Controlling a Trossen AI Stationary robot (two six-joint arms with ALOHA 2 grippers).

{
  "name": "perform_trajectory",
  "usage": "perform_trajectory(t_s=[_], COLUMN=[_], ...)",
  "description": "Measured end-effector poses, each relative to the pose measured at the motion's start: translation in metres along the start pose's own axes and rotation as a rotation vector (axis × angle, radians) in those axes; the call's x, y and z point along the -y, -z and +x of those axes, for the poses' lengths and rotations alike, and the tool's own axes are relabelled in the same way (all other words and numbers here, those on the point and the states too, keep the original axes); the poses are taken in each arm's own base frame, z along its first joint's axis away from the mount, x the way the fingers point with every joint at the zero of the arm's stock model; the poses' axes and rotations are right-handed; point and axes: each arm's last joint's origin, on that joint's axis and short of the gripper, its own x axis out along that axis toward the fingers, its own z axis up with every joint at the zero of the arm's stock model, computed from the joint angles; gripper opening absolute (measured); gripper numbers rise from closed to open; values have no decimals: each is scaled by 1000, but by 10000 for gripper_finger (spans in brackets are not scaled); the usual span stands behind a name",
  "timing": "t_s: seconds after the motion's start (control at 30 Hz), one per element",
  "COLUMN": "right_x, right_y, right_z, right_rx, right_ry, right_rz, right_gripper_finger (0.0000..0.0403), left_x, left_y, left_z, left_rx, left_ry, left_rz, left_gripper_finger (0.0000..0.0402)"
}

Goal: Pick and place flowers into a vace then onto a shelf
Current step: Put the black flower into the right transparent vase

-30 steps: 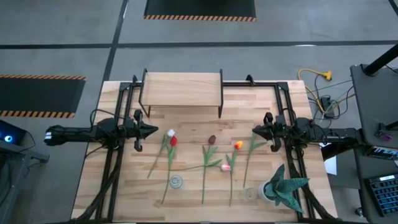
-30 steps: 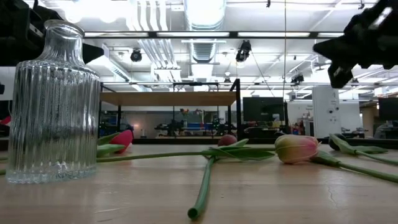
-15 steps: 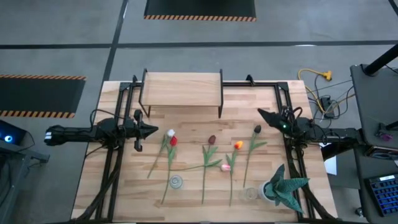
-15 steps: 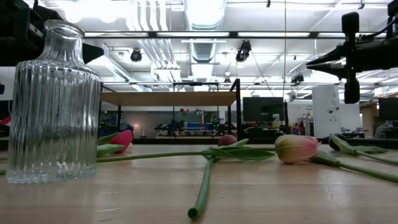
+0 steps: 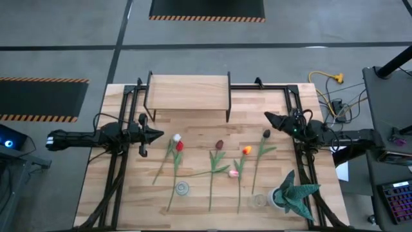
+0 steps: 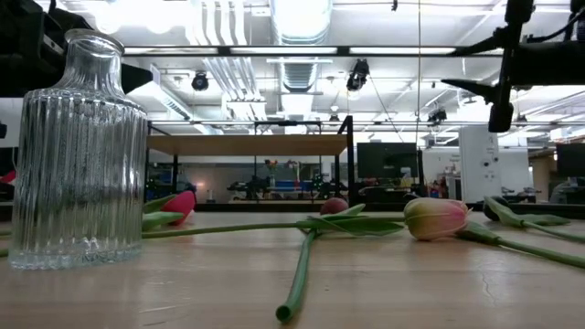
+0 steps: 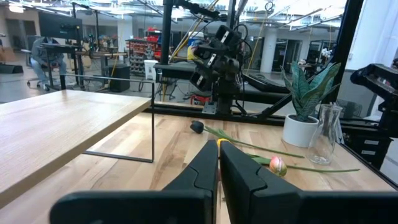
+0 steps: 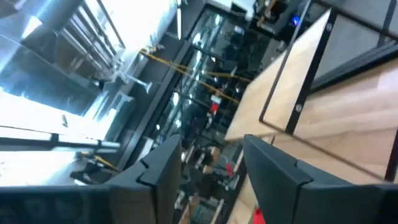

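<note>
Flowers lie stems-toward-front across the surface, the dark tulip just beside the parted right hand, nearer than the shut left hand

Big open workshop, grey concrete floor with dark mats edged in orange-black hazard stripes, one far off and one on the left. Ceiling's all exposed white ducts and bright strip lights. Far back there are dark monitors and a white cabinet. Yellow cable on the floor at right, next to a dark side desk.
</note>
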Motion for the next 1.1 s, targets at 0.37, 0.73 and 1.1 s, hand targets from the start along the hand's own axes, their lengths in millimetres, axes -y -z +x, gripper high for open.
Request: perform_trajectory(t_s=[0.37,0.73,1.1], right_x=[-65,-86,-32], right_y=[-11,-4,45], right_z=[38,61,81], right_rx=[-209,-429,-668], right_ry=[349,1091,1507], right_rz=[-135,-77,35], right_gripper_finger=[176,176,176], left_x=[0,0,0], left_y=[0,0,0], left_z=[0,0,0], left_rx=[0,0,0], left_ry=[0,0,0], left_rz=[0,0,0], left_gripper_finger=[0,0,0])
